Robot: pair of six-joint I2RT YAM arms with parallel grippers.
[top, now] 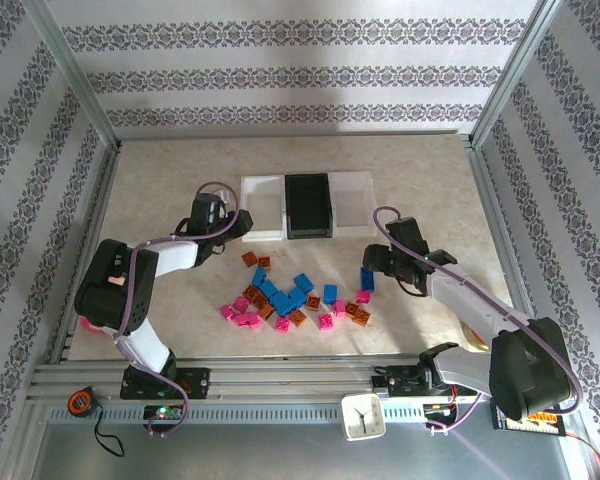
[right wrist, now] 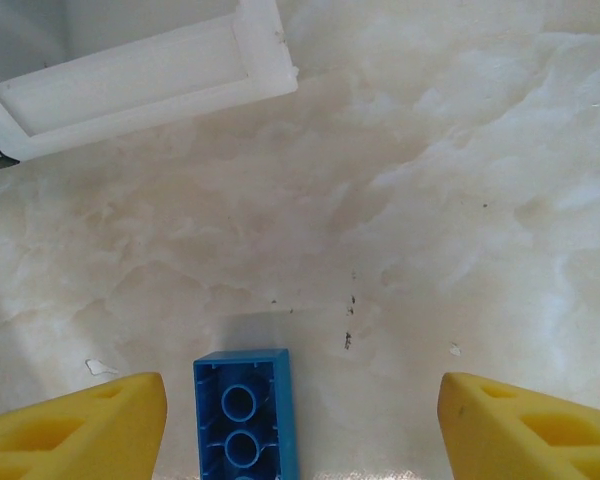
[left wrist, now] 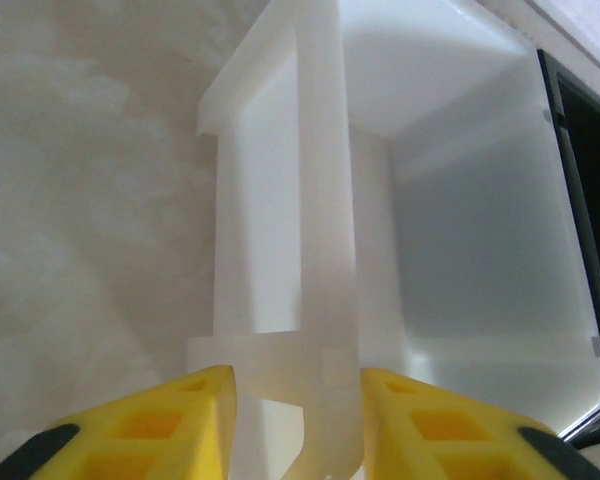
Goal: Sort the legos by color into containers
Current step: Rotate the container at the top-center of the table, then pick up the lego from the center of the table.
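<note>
Soft, even light floods the overhead view, leaving only faint shadows on the pale table (top: 160, 180). In the left wrist view the white bin (left wrist: 325, 250) is softly shaded, its edges clear at close range. In the right wrist view the blue brick (right wrist: 242, 410) casts a faint, soft-edged shadow.

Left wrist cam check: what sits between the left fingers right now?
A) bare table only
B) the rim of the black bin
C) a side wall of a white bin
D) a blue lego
C: in the left wrist view, the side wall of the white bin stands between the two yellow left fingers.
</note>
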